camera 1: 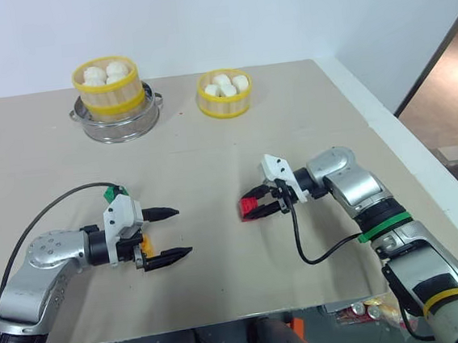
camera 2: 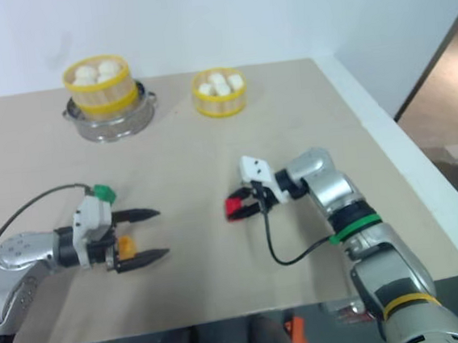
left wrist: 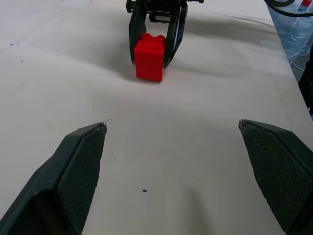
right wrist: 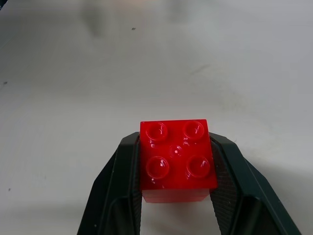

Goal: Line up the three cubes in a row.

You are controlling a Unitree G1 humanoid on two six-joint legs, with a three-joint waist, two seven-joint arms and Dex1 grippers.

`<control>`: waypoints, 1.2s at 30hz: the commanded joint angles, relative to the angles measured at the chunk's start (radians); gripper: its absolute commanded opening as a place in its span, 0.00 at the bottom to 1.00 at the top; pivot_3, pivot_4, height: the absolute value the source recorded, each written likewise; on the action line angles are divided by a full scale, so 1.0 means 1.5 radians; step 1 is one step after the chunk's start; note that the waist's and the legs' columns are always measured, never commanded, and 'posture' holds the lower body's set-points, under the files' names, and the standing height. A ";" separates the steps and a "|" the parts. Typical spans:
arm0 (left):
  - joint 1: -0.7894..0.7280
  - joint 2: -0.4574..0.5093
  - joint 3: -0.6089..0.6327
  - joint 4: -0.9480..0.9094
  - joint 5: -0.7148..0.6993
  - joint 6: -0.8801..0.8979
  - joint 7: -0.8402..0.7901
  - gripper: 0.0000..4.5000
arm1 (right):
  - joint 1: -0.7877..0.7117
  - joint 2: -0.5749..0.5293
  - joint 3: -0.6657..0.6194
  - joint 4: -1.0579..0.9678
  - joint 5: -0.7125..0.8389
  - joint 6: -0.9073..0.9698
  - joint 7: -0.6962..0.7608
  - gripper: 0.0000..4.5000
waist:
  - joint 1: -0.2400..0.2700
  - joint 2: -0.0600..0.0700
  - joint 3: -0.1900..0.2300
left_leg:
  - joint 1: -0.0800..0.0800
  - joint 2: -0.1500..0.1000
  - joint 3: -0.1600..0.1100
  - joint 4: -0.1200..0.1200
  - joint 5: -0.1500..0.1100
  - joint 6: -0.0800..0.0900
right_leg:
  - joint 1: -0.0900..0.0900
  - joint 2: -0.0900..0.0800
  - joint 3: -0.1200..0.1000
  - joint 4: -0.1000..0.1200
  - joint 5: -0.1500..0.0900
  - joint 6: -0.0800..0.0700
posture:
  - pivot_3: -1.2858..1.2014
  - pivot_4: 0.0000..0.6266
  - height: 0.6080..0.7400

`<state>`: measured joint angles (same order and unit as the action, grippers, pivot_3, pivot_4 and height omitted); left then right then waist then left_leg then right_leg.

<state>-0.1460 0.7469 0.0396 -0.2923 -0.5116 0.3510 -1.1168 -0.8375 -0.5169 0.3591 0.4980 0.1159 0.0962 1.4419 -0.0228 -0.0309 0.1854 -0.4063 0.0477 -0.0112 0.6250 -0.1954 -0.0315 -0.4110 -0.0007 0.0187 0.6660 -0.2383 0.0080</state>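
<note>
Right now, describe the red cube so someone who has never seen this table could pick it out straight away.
Start at the tan table, with two yellow steamer baskets of white buns along its far edge. Nearer, about mid-table, the right gripper is shut on the red cube. It is a small studded toy brick, bright red, unlike the yellow-orange cube beside the open left gripper.

On the table, the yellow-orange cube sits left of the brick, two baskets behind.
</note>
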 commanded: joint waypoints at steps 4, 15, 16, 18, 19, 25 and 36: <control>-0.004 0.000 0.009 -0.024 -0.005 -0.008 0.006 1.00 | -0.031 0.015 -0.017 0.038 -0.007 -0.024 0.007 0.50 | -0.001 0.000 0.000 | 0.000 0.000 0.000 0.000 0.000 0.000 | 0.000 0.001 0.000 0.000 0.001 -0.001 | 0.52 0.24 1.00; -0.019 -0.012 0.062 -0.019 -0.023 0.021 0.086 1.00 | -0.027 0.010 -0.088 -0.075 0.064 0.112 -0.014 0.99 | 0.000 0.000 0.000 | 0.000 0.001 0.001 0.000 0.000 0.000 | 0.000 0.001 0.001 0.000 0.001 -0.001 | 0.52 0.24 1.00; -0.028 -0.015 0.084 -0.014 -0.035 0.042 0.113 1.00 | -0.023 0.005 -0.101 -0.103 0.077 0.136 -0.022 0.99 | 0.000 0.000 0.000 | 0.000 0.001 0.001 0.000 0.000 0.000 | -0.001 0.001 0.001 0.001 0.001 -0.001 | 0.52 0.24 1.00; -0.045 -0.022 0.122 0.002 -0.046 0.069 0.164 1.00 | -0.011 -0.006 -0.119 -0.156 0.095 0.169 -0.036 0.99 | 0.000 0.000 0.000 | -0.001 0.001 0.000 0.000 0.000 0.000 | -0.001 0.001 0.001 0.001 0.001 -0.001 | 0.52 0.24 1.00; -0.051 -0.024 0.137 0.010 -0.044 0.083 0.194 1.00 | -0.002 -0.013 -0.124 -0.182 0.100 0.180 -0.041 0.99 | 0.000 0.000 0.000 | -0.001 0.001 0.000 0.000 0.000 0.000 | -0.001 0.001 0.000 0.001 0.001 -0.001 | 0.52 0.24 1.00; -0.074 -0.049 0.213 0.021 -0.044 0.151 0.337 1.00 | 0.054 -0.041 -0.144 -0.298 0.125 0.220 -0.081 0.99 | 0.000 0.000 0.000 | -0.001 0.001 0.001 0.000 0.000 0.000 | -0.001 0.001 0.001 0.001 0.001 0.000 | 0.52 0.24 1.00; -0.087 -0.011 0.181 0.109 0.053 0.178 0.398 1.00 | 0.078 -0.044 -0.144 -0.330 0.137 0.199 -0.117 0.99 | 0.000 0.000 0.000 | 0.000 0.001 0.001 0.000 0.000 0.000 | -0.002 0.002 0.001 0.001 0.001 -0.001 | 0.52 0.24 1.00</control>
<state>-0.2557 0.7083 0.3120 -0.1246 -0.4563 0.6304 -0.5277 -0.7149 -0.5757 0.1793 0.0394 0.3008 0.4102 1.2768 -0.0229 -0.0309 0.1855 -0.4070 0.0497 -0.0099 0.6252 -0.1952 -0.0320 -0.4133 0.0017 0.0202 0.6674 -0.2366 0.0067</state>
